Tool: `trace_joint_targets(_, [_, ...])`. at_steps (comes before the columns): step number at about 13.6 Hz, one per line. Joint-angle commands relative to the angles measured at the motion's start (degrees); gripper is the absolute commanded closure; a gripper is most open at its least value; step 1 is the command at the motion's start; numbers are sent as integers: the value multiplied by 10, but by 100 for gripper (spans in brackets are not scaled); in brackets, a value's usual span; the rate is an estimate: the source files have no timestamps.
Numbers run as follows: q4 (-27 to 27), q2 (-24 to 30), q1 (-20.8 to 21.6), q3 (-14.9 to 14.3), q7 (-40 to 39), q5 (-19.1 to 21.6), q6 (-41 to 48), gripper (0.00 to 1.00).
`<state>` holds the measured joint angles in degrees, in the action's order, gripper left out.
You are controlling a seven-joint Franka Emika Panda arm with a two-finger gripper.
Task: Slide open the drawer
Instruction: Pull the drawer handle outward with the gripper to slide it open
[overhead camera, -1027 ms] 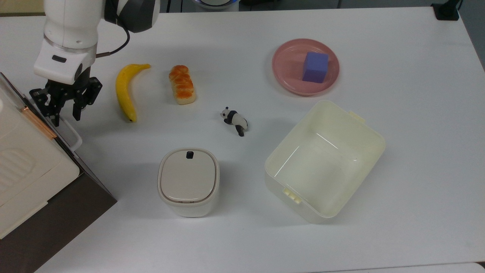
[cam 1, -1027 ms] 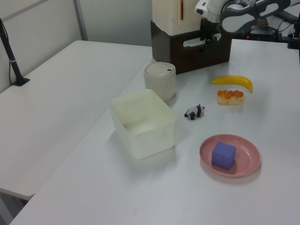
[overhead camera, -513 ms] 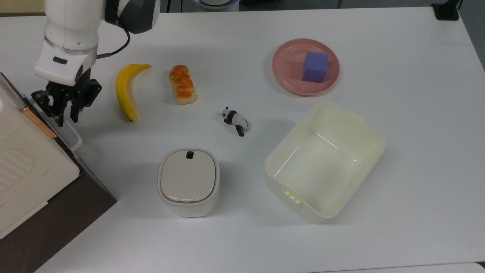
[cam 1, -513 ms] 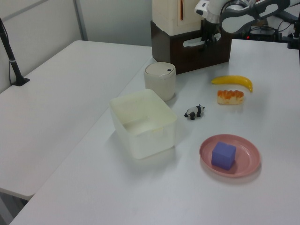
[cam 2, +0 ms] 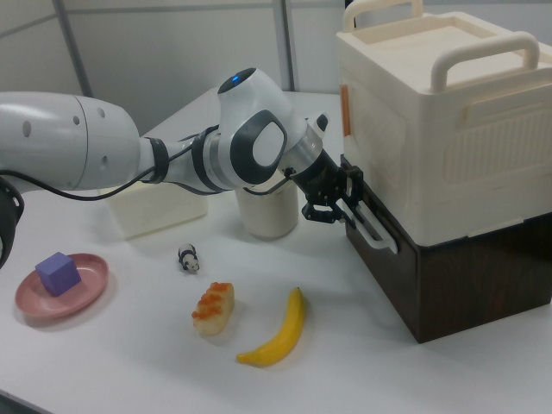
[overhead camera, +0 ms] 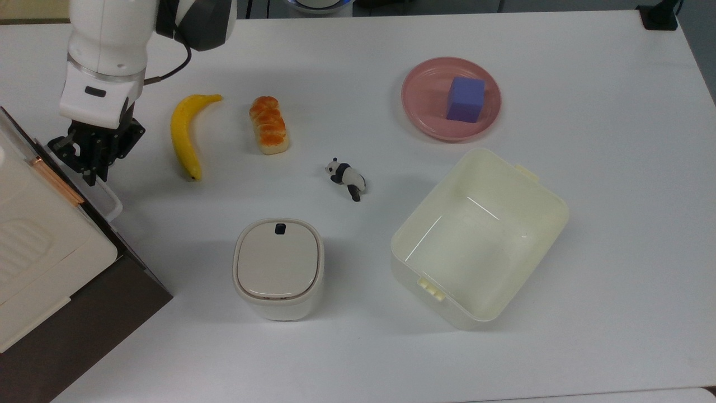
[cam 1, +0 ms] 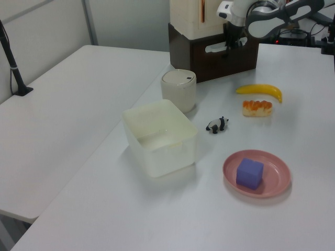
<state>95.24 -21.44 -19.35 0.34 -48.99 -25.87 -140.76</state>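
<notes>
White and grey, the arm [cam 2: 129, 155] stretches low across the counter [overhead camera: 559, 336] from the right view's left, its wrist angled down at the dark brown cabinet [cam 2: 448, 276]. The gripper [overhead camera: 89, 168] sits on the white loop handle [cam 2: 373, 226] of the drawer [cam 1: 225, 52], whose dark front lies flush with the cabinet under a cream box [cam 2: 440, 121]. Its black fingers [cam 2: 332, 210] are pinched together on the handle's bar.

A second ago those fingers stood spread either side of the bar; they have since drawn in until they clamp it, and the wrist has barely moved. The drawer itself has not moved.

Nothing else on the counter has changed. A banana [overhead camera: 185, 134] lies just beside the gripper in the top view, then a bread roll [overhead camera: 269, 124], a small panda figure [overhead camera: 347, 177], a white lidded bin [overhead camera: 278, 267], an open cream tub [overhead camera: 478, 235] and a pink plate [overhead camera: 425, 106] carrying a purple block [overhead camera: 465, 99].
</notes>
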Motion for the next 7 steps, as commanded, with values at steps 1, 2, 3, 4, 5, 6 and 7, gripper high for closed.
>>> trace_joint_targets(1, [11, 3, 0, 0, -19, -23, -14, 92])
trace_joint_targets(2, [15, 8, 2, 0, -18, -23, -14, 92])
trace_joint_targets(3, [27, 16, 2, 0, -18, -23, -14, 92])
trace_joint_targets(4, [41, 27, 3, 1, -18, -23, -14, 92])
trace_joint_targets(5, [59, 43, 5, 2, -18, -23, -14, 92])
trace_joint_targets(6, [80, 57, 8, 2, -18, -23, -14, 92])
trace_joint_targets(7, [98, 73, 12, 3, -17, -23, -14, 92])
